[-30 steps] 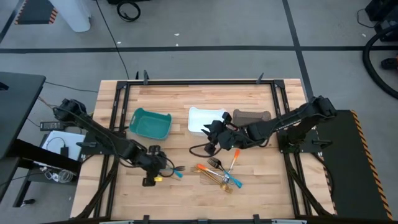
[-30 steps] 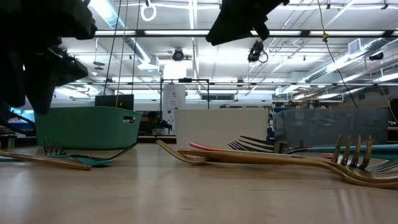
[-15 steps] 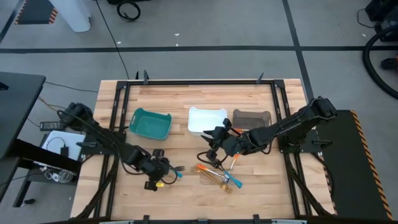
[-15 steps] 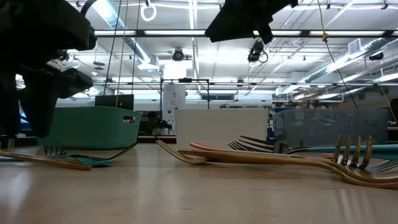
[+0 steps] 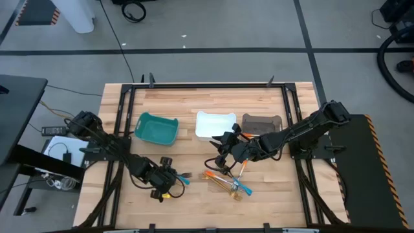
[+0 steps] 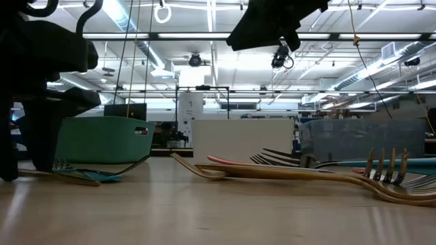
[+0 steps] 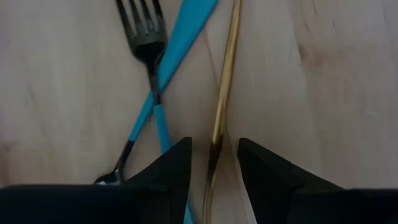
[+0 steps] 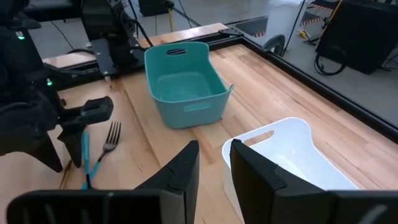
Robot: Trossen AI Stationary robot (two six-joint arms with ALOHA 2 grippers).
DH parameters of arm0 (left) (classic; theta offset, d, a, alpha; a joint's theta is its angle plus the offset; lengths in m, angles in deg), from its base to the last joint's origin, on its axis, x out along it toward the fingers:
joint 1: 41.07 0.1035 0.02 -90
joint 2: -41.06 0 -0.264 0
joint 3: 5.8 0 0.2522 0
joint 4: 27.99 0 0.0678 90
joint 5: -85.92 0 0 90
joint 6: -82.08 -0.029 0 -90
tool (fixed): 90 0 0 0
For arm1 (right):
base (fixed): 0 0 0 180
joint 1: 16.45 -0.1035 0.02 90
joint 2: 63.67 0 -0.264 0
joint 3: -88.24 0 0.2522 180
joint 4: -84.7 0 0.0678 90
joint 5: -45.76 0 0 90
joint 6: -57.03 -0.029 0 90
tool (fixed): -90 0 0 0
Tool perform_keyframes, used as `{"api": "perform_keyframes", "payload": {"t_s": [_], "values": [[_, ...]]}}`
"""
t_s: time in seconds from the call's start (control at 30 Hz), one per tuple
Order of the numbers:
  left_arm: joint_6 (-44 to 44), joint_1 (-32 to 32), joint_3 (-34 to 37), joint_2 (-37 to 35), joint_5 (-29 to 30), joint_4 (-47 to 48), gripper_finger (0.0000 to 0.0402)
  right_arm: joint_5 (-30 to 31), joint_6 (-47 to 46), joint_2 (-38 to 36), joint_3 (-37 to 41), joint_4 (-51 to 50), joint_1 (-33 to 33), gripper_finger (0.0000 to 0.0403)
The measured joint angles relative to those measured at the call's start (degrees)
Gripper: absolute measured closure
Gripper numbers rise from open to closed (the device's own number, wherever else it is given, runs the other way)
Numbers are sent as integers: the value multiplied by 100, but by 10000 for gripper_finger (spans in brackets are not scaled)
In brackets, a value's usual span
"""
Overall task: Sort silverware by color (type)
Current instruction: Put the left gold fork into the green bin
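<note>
My left gripper [image 5: 163, 183] is down at the table near its front left. It is open, one finger on each side of a thin gold utensil handle [image 7: 224, 81], and I see no touch. A blue-handled fork and a blue-handled spoon lie crossed beside that handle. My right gripper [image 5: 221, 157] hangs above the far edge of the main silverware pile [image 5: 228, 182], a heap of orange, blue and gold pieces. Its fingers [image 8: 186, 171] stand slightly apart with nothing between them.
A teal bin [image 5: 156, 128], a white bin [image 5: 215, 124] and a grey bin [image 5: 262, 122] stand in a row at the table's middle, on the far side of the silverware. In the low view, gold forks [image 6: 286, 173] lie flat across the near table.
My left gripper has gone down and a little toward the near edge, until its fingers stand at the table over the gold handle. My right gripper has moved only slightly toward the near edge, and then kept still.
</note>
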Motion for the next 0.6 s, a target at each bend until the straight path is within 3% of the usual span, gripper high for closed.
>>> {"api": "perform_keyframes", "payload": {"t_s": [0.6], "values": [[155, 0, 1, 37, -84, 10, 262, 2, 7, 0, 0, -13, 0, 305]]}}
